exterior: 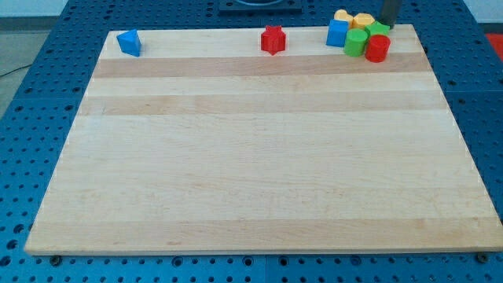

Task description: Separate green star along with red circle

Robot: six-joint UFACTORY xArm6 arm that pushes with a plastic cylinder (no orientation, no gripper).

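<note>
The green star (380, 30) lies at the board's top right, in a tight cluster. The red circle (377, 49), a short cylinder, touches it just below. A green circle (356, 42) sits against the red circle's left side. My dark rod comes down from the view's top edge, and my tip (388, 24) is right at the green star's upper right side. Whether it touches the star cannot be told.
A blue cube (338, 33) and two yellow blocks (343, 16) (364, 20) complete the cluster. A red star (273, 39) lies at top centre and a blue block (130, 42) at top left. The wooden board's (251, 157) top edge is close behind the cluster.
</note>
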